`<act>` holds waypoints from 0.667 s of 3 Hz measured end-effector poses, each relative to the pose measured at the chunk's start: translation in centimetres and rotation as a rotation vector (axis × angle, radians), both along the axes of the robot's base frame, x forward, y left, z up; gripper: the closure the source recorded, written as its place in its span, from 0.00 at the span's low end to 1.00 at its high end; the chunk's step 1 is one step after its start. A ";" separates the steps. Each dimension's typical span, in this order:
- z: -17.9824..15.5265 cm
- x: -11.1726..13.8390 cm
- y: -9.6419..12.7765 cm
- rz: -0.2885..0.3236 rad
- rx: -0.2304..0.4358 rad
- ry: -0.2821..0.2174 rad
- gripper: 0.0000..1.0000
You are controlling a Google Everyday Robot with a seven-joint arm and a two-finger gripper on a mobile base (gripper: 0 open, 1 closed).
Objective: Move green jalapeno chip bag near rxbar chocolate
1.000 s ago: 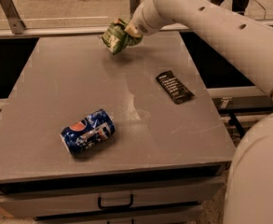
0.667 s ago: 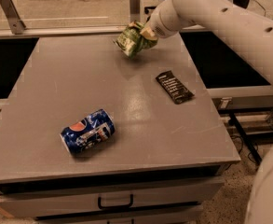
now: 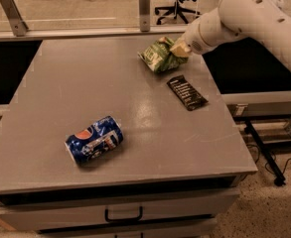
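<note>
Over the far right part of the grey worktop (image 3: 85, 83), the hand (image 3: 179, 47) of the rig I was driving was opening at the right end of the green jalapeno chip bag (image 3: 160, 56). The crinkled bag stuck out to the left of the fingers, low over the surface. I could not tell from my screen whether its underside touched the worktop. The white arm (image 3: 244, 11) reached in from the upper right corner of the view.

The rxbar chocolate (image 3: 186, 92) lay flat just in front of the bag, close to the right edge, its dark wrapper set on a slant. Bag and bar were near each other, with a strip of bare worktop between them.

A blue soda can (image 3: 94, 139) lay on its side toward the near left, well apart from both. A drawer handle (image 3: 123, 216) showed below the front edge, and an office chair (image 3: 177, 4) stood on the floor beyond the worktop.
</note>
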State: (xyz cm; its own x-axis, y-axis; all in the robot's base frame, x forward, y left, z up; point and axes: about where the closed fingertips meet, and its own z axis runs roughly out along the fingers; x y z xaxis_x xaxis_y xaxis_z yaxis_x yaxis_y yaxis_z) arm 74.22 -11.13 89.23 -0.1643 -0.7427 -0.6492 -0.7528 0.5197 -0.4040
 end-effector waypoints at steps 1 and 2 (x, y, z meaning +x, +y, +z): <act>-0.7 -1.3 -0.9 0.020 -0.010 0.051 0.35; -0.3 -2.3 -1.3 0.044 -0.016 0.073 0.12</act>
State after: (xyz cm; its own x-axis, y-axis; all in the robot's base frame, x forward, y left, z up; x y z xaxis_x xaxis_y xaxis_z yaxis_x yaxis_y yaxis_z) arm 71.93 -12.41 88.88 -0.1775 -0.7604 -0.6247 -0.8027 0.4791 -0.3551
